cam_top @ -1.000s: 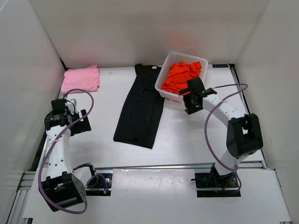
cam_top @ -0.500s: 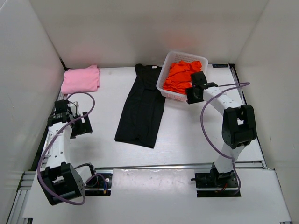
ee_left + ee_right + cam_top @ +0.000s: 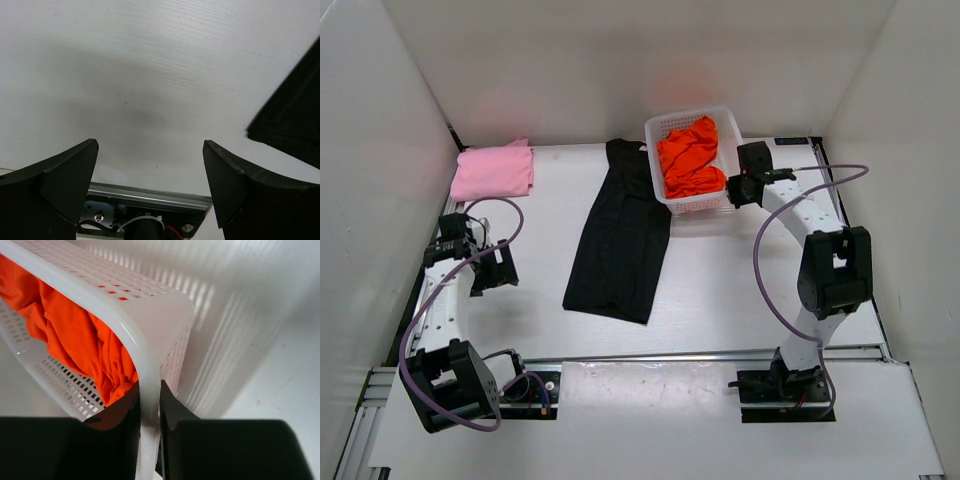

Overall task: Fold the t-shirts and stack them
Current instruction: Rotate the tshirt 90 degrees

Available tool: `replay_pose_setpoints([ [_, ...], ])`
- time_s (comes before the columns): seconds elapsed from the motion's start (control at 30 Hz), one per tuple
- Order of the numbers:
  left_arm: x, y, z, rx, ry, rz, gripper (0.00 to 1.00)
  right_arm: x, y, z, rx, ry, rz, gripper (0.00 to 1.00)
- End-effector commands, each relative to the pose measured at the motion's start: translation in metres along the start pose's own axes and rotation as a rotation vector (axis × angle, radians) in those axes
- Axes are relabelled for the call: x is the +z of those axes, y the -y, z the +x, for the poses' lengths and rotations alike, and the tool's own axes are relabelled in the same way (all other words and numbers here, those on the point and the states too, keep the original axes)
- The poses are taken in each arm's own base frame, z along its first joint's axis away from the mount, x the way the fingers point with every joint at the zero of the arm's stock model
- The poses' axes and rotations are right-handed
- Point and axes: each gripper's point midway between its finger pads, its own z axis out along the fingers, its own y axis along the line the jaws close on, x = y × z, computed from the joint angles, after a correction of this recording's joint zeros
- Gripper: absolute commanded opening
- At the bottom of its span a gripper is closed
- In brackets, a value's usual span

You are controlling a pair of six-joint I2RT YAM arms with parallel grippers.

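Note:
The bright orange t-shirt (image 3: 690,157) lies crumpled inside the white mesh basket (image 3: 701,204) at the back right. My right gripper (image 3: 734,189) is shut on the basket's right rim (image 3: 125,335), one finger inside against the orange t-shirt (image 3: 65,340), one outside. The black t-shirt (image 3: 620,235) lies folded lengthwise in the table's middle, its top end partly under the basket. The light pink t-shirt (image 3: 493,170) sits folded in the back left corner. My left gripper (image 3: 498,268) hangs open and empty above bare table, left of the black t-shirt (image 3: 295,125).
White walls enclose the table on three sides. An aluminium rail (image 3: 650,356) runs along the near edge by the arm bases. The basket stands close to the back wall.
My right gripper moved to the basket's right rim and closed on it; the basket swung and slid left and back. The left arm came down slightly, still open.

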Motion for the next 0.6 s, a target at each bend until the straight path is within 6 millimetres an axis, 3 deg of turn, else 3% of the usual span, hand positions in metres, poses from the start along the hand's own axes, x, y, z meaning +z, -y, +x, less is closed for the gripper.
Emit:
replay_pose_setpoints([
  [0.0, -0.002, 0.001, -0.003, 0.002, 0.037, 0.006, 0.97, -0.03, -0.02, -0.029, -0.103, 0.108, -0.058, 0.0],
  [0.1, -0.002, 0.001, -0.003, 0.002, 0.037, 0.006, 0.97, -0.043, -0.006, -0.039, -0.067, 0.154, -0.05, 0.0],
  [0.33, -0.002, 0.005, -0.006, 0.003, 0.037, 0.026, 0.97, -0.043, 0.073, -0.083, 0.12, 0.236, 0.069, 0.0],
  [0.43, -0.002, 0.005, -0.006, 0.003, 0.037, 0.026, 0.97, -0.043, 0.094, -0.1, 0.151, 0.273, 0.103, 0.0],
  [0.57, -0.003, 0.005, -0.004, 0.002, 0.028, 0.026, 0.97, -0.049, 0.098, -0.131, 0.08, 0.345, 0.113, 0.0],
])
